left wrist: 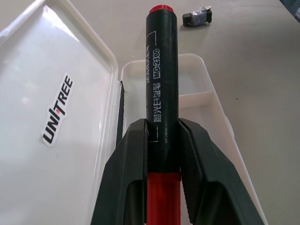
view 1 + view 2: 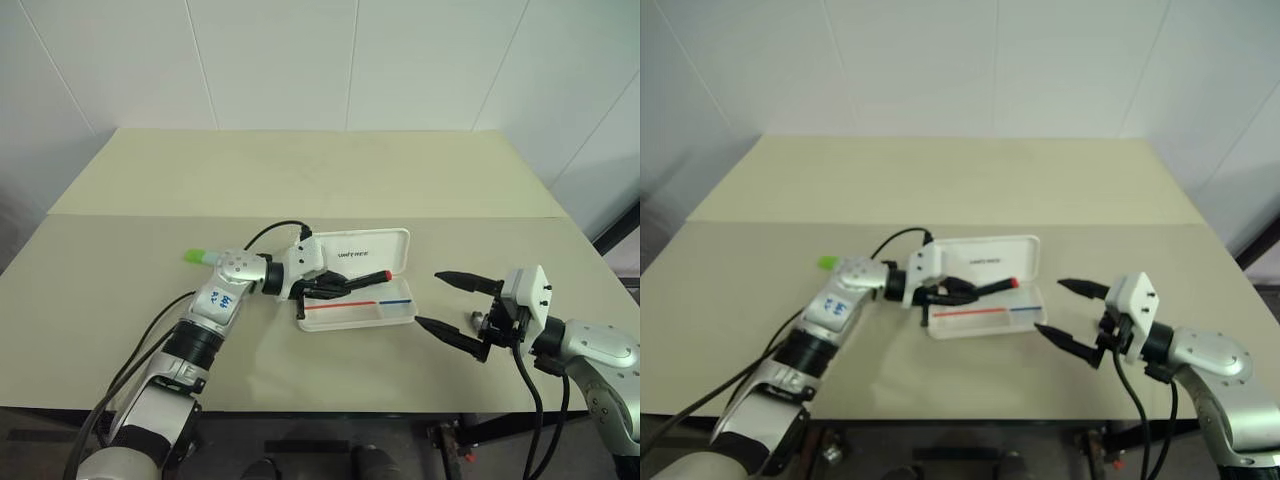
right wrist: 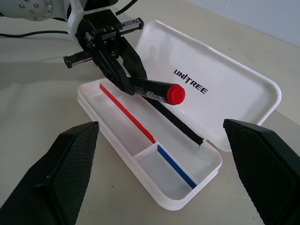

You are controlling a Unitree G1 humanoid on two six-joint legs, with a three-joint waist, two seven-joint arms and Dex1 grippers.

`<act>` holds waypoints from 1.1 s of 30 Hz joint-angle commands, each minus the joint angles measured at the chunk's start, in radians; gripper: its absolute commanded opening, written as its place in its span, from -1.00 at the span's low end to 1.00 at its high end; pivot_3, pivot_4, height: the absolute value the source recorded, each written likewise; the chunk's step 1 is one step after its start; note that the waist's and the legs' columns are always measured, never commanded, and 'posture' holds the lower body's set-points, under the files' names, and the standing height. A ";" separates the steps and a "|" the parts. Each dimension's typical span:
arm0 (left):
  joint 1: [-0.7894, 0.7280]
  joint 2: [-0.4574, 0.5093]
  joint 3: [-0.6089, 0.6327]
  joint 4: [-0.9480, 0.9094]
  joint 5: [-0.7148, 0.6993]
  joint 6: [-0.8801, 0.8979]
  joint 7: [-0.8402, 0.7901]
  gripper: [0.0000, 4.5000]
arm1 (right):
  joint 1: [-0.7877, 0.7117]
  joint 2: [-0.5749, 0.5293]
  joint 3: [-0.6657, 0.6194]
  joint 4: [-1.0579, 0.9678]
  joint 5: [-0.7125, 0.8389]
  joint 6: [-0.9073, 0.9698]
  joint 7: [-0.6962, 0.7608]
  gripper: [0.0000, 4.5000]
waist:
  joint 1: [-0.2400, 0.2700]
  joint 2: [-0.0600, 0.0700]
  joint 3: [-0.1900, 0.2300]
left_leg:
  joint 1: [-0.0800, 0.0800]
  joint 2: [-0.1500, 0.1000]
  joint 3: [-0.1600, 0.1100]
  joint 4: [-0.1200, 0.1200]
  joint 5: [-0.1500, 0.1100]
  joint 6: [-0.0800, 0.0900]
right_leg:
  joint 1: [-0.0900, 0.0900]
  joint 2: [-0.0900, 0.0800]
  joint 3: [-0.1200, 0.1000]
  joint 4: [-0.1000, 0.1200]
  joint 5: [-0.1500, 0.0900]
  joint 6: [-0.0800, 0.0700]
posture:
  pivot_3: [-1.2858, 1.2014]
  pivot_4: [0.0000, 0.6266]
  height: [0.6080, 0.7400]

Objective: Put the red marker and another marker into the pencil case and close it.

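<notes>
Left end effector [image 2: 345, 284] grips slim red-ended dark marker [image 2: 362, 280] above open white hard-shell pencil case [image 2: 390, 318]; right end effector [image 2: 452, 311] open; light green marker [image 2: 197, 257] unplaced, lid unclosed.

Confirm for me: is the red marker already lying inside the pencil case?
No, the left hand holds the red marker clamped above the open pencil case, whose tray holds no marker yet.

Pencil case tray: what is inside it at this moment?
The pencil case lies open; its tray shows only a red and blue stripe and a divider. The red marker, clamped in the left gripper, hovers above it, hiding part of the hinge side.
</notes>
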 commanded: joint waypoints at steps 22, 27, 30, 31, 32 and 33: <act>-0.051 -0.070 0.026 -0.024 -0.040 0.017 -0.034 0.99 | -0.011 -0.007 -0.037 -0.073 0.032 0.038 -0.034 1.00 | 0.000 0.000 0.000 | 0.000 0.000 0.000 0.000 0.000 0.000 | 0.000 0.000 0.000 0.000 0.000 0.000 | 0.03 -0.52 1.00; 0.030 -0.035 0.041 -0.170 -0.154 0.050 -0.162 0.99 | -0.036 -0.001 -0.020 -0.039 0.022 0.023 -0.015 1.00 | -0.002 0.000 0.000 | 0.000 0.000 0.000 0.000 0.000 0.000 | 0.000 0.000 0.000 0.000 0.000 0.000 | 0.03 -0.52 1.00; 0.096 0.032 0.077 -0.242 -0.195 0.054 -0.205 0.99 | -0.059 -0.002 -0.005 -0.006 0.016 0.010 0.009 1.00 | -0.005 0.000 0.000 | 0.001 0.000 0.000 0.000 0.000 0.000 | 0.000 0.000 0.001 0.000 0.000 0.000 | 0.03 -0.52 1.00; 0.116 0.057 0.094 -0.263 -0.209 0.053 -0.216 0.99 | -0.065 -0.002 -0.001 0.004 0.014 0.006 0.016 1.00 | -0.008 0.000 0.000 | 0.001 0.000 0.000 0.000 0.000 0.000 | 0.000 0.000 0.001 0.000 0.000 0.000 | 0.03 -0.52 1.00; 0.129 0.076 0.106 -0.279 -0.220 0.051 -0.221 0.99 | -0.071 -0.002 0.001 0.012 0.013 0.003 0.022 1.00 | -0.008 0.000 0.000 | 0.001 0.001 0.000 0.000 0.000 0.000 | 0.000 0.000 0.001 0.001 0.000 0.000 | 0.03 -0.52 1.00; 0.143 0.100 0.121 -0.294 -0.235 0.052 -0.231 0.99 | -0.078 -0.003 0.006 0.023 0.011 -0.002 0.030 1.00 | -0.006 0.000 0.000 | 0.001 0.001 0.000 -0.001 0.000 0.000 | 0.000 0.000 0.000 0.001 0.000 0.000 | 0.03 -0.52 1.00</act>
